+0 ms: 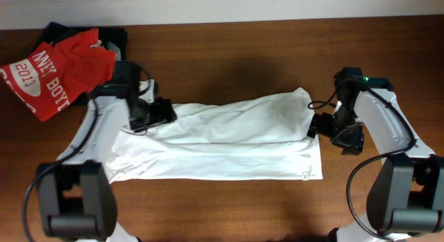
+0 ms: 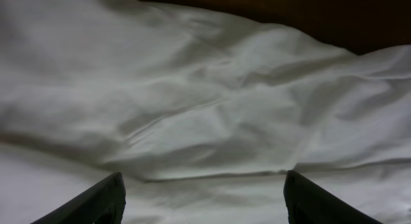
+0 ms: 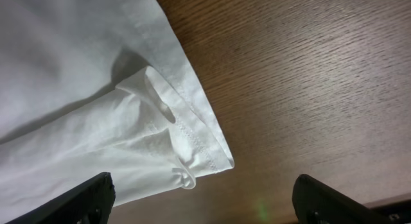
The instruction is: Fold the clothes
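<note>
White T-shirt (image 1: 229, 141) lies mid-table (image 1: 229, 207) as a long wrinkled band. Left gripper (image 1: 158, 114) sits over one end, jaws spread, nothing between. Right gripper (image 1: 316, 124) is at the opposite end by the stitched hem (image 3: 192, 131), jaws spread, empty. Red shirt (image 1: 52, 72) lies on a black garment (image 1: 114, 35), far corner.

The left arm (image 1: 94, 134) and right arm (image 1: 392, 124) are bent inward. The left hand (image 1: 166, 114) is held with fingers (image 2: 90, 201) spread wide; the right hand (image 1: 313, 125) is likewise held open and empty.
</note>
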